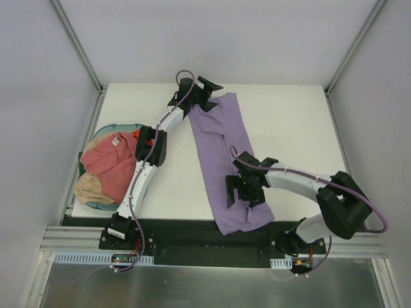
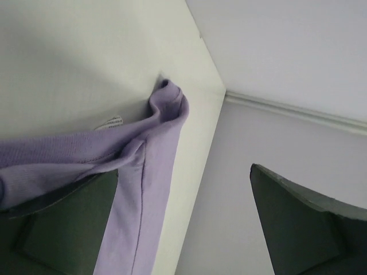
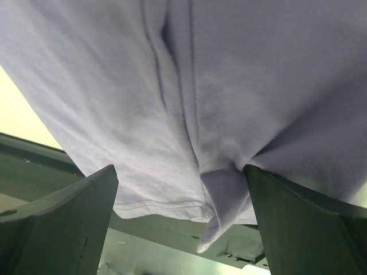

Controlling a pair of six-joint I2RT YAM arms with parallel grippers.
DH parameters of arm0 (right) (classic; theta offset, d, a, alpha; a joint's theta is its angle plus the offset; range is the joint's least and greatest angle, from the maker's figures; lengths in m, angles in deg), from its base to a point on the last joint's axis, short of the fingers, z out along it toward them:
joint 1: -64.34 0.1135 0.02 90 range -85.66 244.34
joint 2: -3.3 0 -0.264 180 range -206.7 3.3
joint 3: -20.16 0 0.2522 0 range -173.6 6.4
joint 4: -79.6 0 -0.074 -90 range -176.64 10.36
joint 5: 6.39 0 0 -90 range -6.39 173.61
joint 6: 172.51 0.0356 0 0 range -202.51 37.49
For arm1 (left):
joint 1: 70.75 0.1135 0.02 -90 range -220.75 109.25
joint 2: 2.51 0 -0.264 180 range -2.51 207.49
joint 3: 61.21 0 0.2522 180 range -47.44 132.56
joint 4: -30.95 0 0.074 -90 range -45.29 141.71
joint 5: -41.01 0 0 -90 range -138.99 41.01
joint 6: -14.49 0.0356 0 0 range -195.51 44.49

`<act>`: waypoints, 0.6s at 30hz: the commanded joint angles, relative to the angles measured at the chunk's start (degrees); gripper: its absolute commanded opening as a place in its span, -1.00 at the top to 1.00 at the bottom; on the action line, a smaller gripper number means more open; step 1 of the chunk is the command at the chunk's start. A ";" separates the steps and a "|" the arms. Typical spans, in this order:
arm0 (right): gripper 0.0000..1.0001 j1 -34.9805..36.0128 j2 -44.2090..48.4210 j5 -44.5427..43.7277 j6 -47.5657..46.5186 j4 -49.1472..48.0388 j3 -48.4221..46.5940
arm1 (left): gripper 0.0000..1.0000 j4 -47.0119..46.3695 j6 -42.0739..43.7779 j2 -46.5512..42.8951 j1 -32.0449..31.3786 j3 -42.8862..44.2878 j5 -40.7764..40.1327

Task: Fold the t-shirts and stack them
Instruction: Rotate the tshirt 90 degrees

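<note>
The lavender t-shirt (image 1: 221,141) lies on the white table as a long narrow strip running from the far edge to the near edge, where its hem hangs over. My left gripper (image 1: 204,90) is at its far end, open; in the left wrist view (image 2: 184,172) a cloth edge (image 2: 155,149) lies over the left finger (image 2: 69,223). My right gripper (image 1: 247,191) is open over the strip's lower part; in the right wrist view (image 3: 180,169) the cloth (image 3: 229,69) fills the space between the jaws. The pink-red t-shirt (image 1: 115,163) and the tan t-shirt (image 1: 90,187) lie crumpled in the basket.
The teal oval basket (image 1: 106,131) stands at the table's left edge beside the left arm. Metal frame posts rise at the table's far corners. The table's near edge (image 1: 180,218) meets a black rail with the arm bases.
</note>
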 commanded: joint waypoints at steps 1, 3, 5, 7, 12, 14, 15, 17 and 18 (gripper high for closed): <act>-0.92 4.19 -3.39 4.24 -1.38 -1.95 -2.50 | -0.98 -1.17 -6.07 3.06 -0.99 1.54 -16.50; -0.92 5.25 -2.87 4.33 -4.01 -1.25 -3.47 | -0.98 -2.14 -7.91 3.93 -0.90 2.68 -18.71; -0.92 5.34 -2.17 3.89 -5.43 -1.15 -4.17 | -0.98 -3.72 -8.36 4.11 -0.63 2.95 -18.02; -0.92 5.43 -1.20 3.27 -5.96 -1.51 -4.87 | -0.98 -3.81 -6.01 3.15 -0.72 2.95 -16.78; -0.92 5.43 3.36 0.90 -6.40 -2.03 -7.95 | -0.98 -3.81 1.47 -2.55 -0.72 1.81 -11.52; -0.92 5.34 6.08 0.11 -5.96 -2.47 -8.48 | -0.98 -2.76 6.73 -7.46 -0.72 1.11 -8.79; -0.92 5.34 7.49 -0.41 -5.79 -2.47 -8.66 | -0.98 -2.76 9.71 -9.92 -0.72 -0.03 -8.35; -0.92 5.43 10.56 -2.69 -5.35 -2.12 -8.40 | -0.98 -1.01 15.43 -15.81 -0.72 -2.49 -7.99; -0.92 5.34 11.97 -4.53 -5.26 -1.34 -8.31 | -0.98 0.13 18.68 -18.01 -0.72 -2.93 -7.47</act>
